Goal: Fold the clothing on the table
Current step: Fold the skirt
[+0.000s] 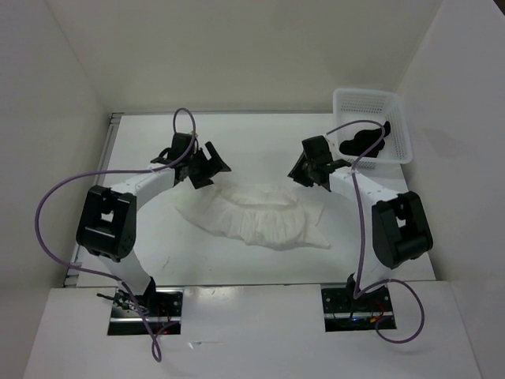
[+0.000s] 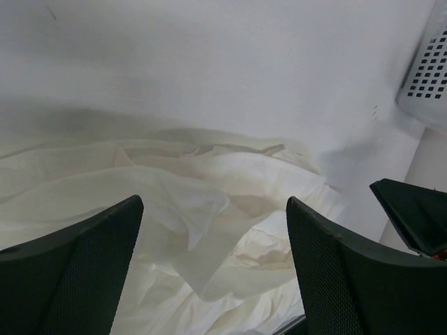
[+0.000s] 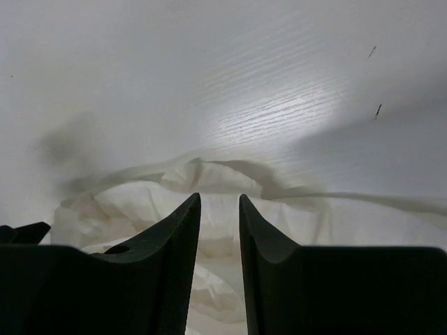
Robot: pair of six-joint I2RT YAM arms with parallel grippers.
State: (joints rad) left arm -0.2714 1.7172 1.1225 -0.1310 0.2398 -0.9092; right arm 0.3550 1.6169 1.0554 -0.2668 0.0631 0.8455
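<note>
The white, wrinkled clothing [image 1: 260, 217] lies bunched in a long heap across the middle of the table [image 1: 260, 142]. My left gripper [image 1: 207, 167] hovers over its far left end. In the left wrist view the left gripper [image 2: 213, 202] is wide open, with the crumpled clothing [image 2: 209, 237] below the gap and nothing between the fingers. My right gripper [image 1: 306, 174] hovers over the far right end. Seen from its own wrist, the right gripper [image 3: 218, 199] shows a narrow gap between its fingers. The clothing [image 3: 223, 185] lies beyond, not pinched.
A white mesh basket [image 1: 367, 101] holding a small black cloth [image 1: 363, 144] stands at the table's far right corner; its corner [image 2: 429, 63] shows in the left wrist view. White walls enclose the table on three sides. Purple cables loop from both arms.
</note>
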